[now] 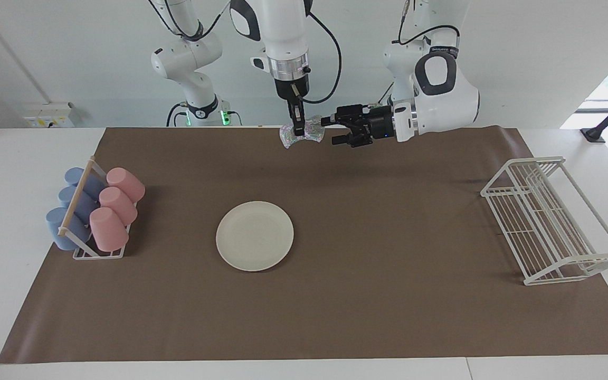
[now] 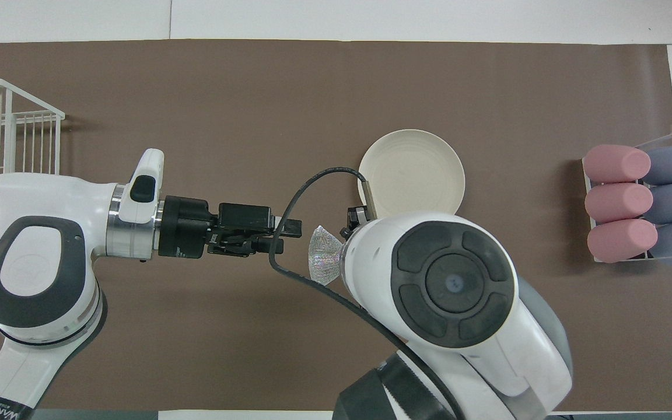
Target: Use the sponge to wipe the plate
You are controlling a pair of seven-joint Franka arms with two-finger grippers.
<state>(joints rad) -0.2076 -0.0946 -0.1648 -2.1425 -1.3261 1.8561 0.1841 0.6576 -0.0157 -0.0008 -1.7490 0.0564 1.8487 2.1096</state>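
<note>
The cream-white plate point(image 1: 255, 236) lies flat on the brown mat, mid-table; in the overhead view the plate point(image 2: 420, 166) is partly covered by my right arm. My right gripper point(image 1: 298, 131) points straight down, shut on the silvery sponge point(image 1: 306, 132), and holds it in the air over the mat, closer to the robots than the plate. One glittery end of the sponge point(image 2: 324, 263) shows past the right wrist. My left gripper point(image 1: 334, 131) is held level beside the sponge, open and empty, its tips a short gap from it; it also shows in the overhead view point(image 2: 286, 236).
A rack of pink and blue cups point(image 1: 98, 211) lying on their sides stands at the right arm's end of the table; it also shows in the overhead view point(image 2: 639, 204). A white wire rack point(image 1: 552, 221) stands at the left arm's end.
</note>
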